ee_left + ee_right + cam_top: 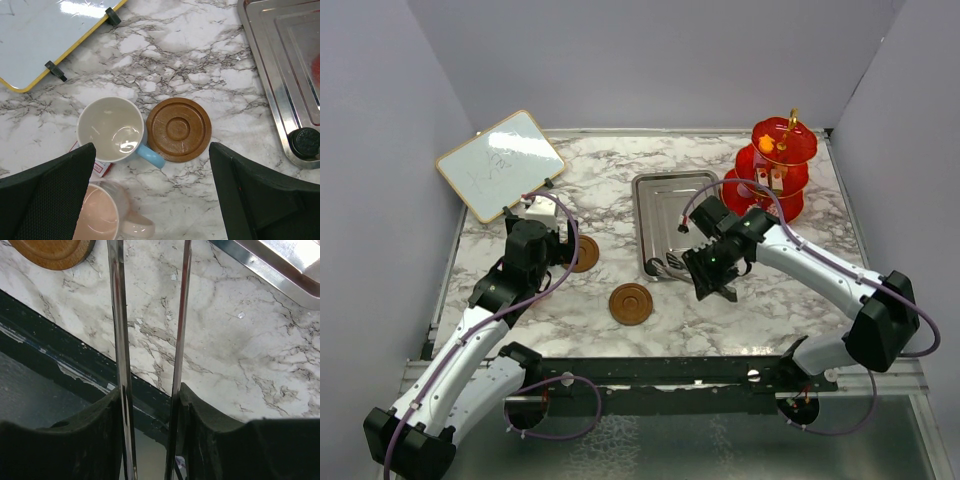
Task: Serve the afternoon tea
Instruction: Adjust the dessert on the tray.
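blue cup (111, 131) crowds saucer (179, 129), tray (295, 60) side open

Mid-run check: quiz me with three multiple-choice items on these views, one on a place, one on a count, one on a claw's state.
1. The blue cup is: A upright on the marble table beside a saucer; B on a saucer; C tipped on its side.
2. Brown saucers on the table: A one; B two; C three.
3. The left claw is: A shut on the blue cup; B shut on a saucer; C open, empty.
Key: 1 A, the left wrist view shows it next to the saucer; 2 B, a second saucer lies nearer the front edge; 3 C, its fingers stand wide apart above the cup.
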